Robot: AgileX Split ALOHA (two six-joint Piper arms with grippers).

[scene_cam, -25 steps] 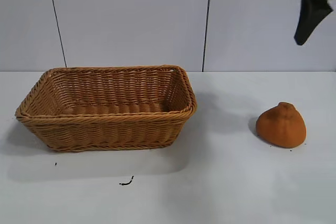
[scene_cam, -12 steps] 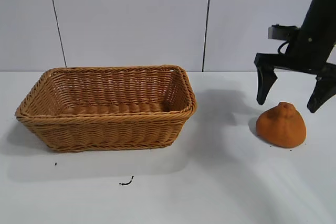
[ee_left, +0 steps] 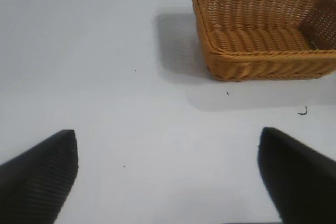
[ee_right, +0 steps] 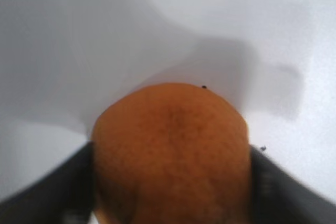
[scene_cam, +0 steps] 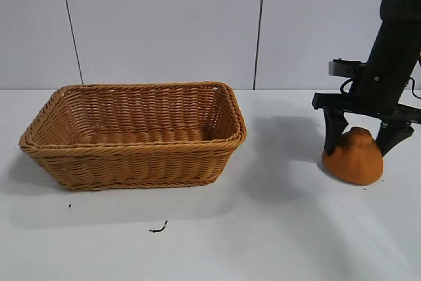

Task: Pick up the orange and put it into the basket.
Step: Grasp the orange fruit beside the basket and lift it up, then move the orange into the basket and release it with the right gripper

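Descent nearly done: over the last second the right gripper (scene_cam: 359, 144) came in from the top edge, above and right of the orange (scene_cam: 353, 158), and dropped until its fingers straddle the fruit. Half a second ago the tips hung just over the knob; now they sit down at its flanks. Orange hasn't shifted on the table (scene_cam: 276, 228) and stands well right of the basket (scene_cam: 135, 135), same spot throughout

Jaws wide, holding nothing yet. Exterior view has one finger on each side of the orange, at or very near its skin; right wrist view shows the orange (ee_right: 170, 153) filling the gap with a finger (ee_right: 47, 187) close on either side. Real contact can't be confirmed

Means the approach is over and a squeeze looks like the next step; lift and carry to the basket remain. Lumpy, tapering shape might slip upward if gripped high

Left gripper (ee_left: 168, 177) idle, spread open over bare table, basket (ee_left: 265, 51) ahead of it
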